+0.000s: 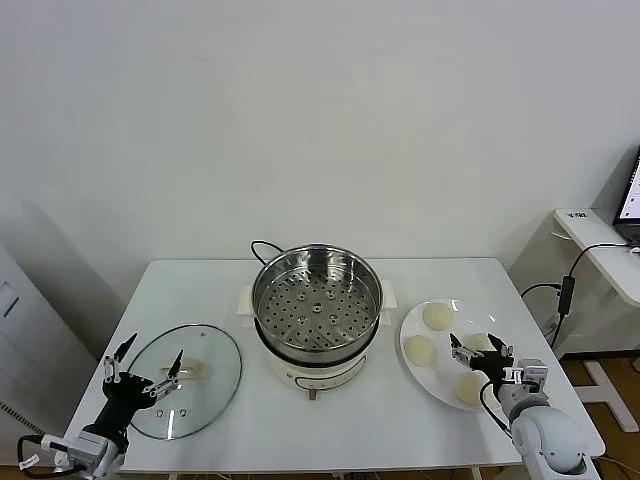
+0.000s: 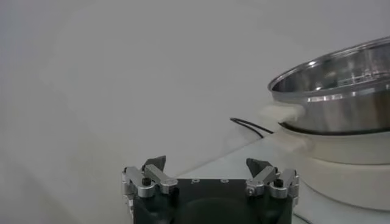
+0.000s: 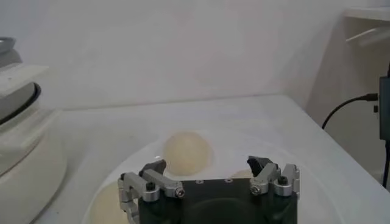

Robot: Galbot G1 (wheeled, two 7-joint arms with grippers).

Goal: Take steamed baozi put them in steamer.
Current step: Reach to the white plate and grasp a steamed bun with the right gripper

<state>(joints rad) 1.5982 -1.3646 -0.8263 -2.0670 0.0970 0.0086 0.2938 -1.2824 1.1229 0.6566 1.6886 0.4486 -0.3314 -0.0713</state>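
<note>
Four cream-white baozi [image 1: 437, 316] lie on white plate [image 1: 412, 368], right of steamer [image 1: 316, 300]. Steamer: shiny steel basket, perforated floor, empty, upright on white base, table centre.

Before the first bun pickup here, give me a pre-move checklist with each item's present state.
1. Steamer uncovered and basket empty: ok; the glass lid lies flat on the table to its left.
2. Four steamed baozi still on the white plate: ok.
3. Right gripper open and empty: ok; it hovers over the plate among the buns.
4. Right gripper lined up on one bun: cannot tell; the right wrist view shows buns ahead and below, none between the fingers.
5. Left gripper open, empty, away from the steamer: ok; it sits over the lid.
</note>
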